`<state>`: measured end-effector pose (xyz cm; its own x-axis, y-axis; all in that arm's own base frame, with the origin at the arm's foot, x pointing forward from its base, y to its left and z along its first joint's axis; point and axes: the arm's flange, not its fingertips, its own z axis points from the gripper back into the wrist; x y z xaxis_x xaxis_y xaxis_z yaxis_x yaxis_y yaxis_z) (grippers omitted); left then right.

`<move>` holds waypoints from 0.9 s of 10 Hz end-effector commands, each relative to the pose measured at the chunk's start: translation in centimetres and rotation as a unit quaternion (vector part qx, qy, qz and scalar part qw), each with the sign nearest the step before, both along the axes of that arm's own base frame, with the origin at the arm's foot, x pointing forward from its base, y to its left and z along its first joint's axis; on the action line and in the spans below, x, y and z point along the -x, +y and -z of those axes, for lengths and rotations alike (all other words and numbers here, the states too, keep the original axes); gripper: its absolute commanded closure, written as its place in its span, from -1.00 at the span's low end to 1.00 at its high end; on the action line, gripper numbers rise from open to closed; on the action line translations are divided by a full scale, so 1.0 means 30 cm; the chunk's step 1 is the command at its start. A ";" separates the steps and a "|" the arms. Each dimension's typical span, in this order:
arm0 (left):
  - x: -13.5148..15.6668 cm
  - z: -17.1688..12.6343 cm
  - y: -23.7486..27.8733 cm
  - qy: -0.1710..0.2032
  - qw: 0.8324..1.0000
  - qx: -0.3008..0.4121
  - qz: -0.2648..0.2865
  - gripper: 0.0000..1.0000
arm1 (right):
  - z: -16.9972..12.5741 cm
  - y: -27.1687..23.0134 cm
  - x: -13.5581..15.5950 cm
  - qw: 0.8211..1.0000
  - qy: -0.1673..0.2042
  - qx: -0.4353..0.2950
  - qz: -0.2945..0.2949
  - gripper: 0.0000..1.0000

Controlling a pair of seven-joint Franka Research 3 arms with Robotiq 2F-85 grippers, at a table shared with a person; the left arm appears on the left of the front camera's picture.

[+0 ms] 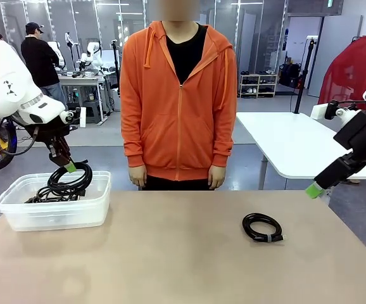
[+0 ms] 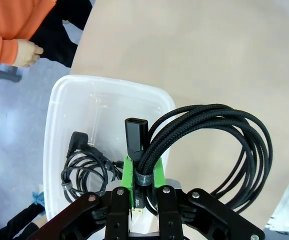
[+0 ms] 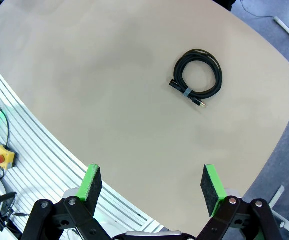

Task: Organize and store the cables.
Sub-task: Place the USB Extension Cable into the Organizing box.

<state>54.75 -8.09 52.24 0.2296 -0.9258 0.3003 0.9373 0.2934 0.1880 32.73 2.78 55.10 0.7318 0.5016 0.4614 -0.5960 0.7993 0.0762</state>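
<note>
Left arm (image 1: pixel 6 82): white rounded shell, small dark marks, black cable loop beneath. Left gripper (image 2: pixel 143 170): black linkage, silver screw heads, green pads (image 2: pixel 129 172). Right gripper (image 3: pixel 152 182): same black links, screws, green pads. Right arm (image 1: pixel 360 136): black wrist section. Person (image 1: pixel 178 95): orange zip hoodie, drawstrings, black shirt, dark trousers.

Front camera looks across the table (image 1: pixel 170 253); wrist cameras look down.

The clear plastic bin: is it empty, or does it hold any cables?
Not empty: a black coiled cable lies inside the bin.
</note>
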 end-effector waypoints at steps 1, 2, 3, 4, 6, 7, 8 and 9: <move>-0.069 -0.005 0.038 -0.003 1.000 0.025 -0.011 0.64 | -0.006 0.005 -0.004 1.000 0.003 0.004 0.000 -1.00; -0.107 -0.001 0.063 0.006 0.999 0.037 -0.018 0.64 | -0.006 0.005 -0.004 1.000 0.003 0.004 0.000 -1.00; -0.139 0.008 0.085 -0.002 0.999 0.031 -0.029 0.64 | -0.006 0.005 -0.004 1.000 0.003 0.004 0.000 -1.00; -0.183 0.018 0.105 0.002 0.999 0.042 -0.027 0.64 | -0.006 0.005 -0.004 1.000 0.003 0.004 0.000 -1.00; -0.251 0.057 0.123 0.001 0.999 0.035 -0.041 0.64 | -0.006 0.005 -0.004 1.000 0.003 0.004 0.000 -1.00; -0.278 0.084 0.123 0.017 0.998 0.049 -0.042 0.64 | -0.006 0.005 -0.004 1.000 0.003 0.004 0.000 -1.00; -0.315 0.121 0.124 0.018 0.997 0.047 -0.051 0.64 | -0.006 0.005 -0.004 1.000 0.003 0.004 0.000 -1.00; -0.344 0.145 0.130 0.014 0.996 0.053 -0.066 0.64 | -0.006 0.005 -0.004 1.000 0.003 0.004 0.000 -1.00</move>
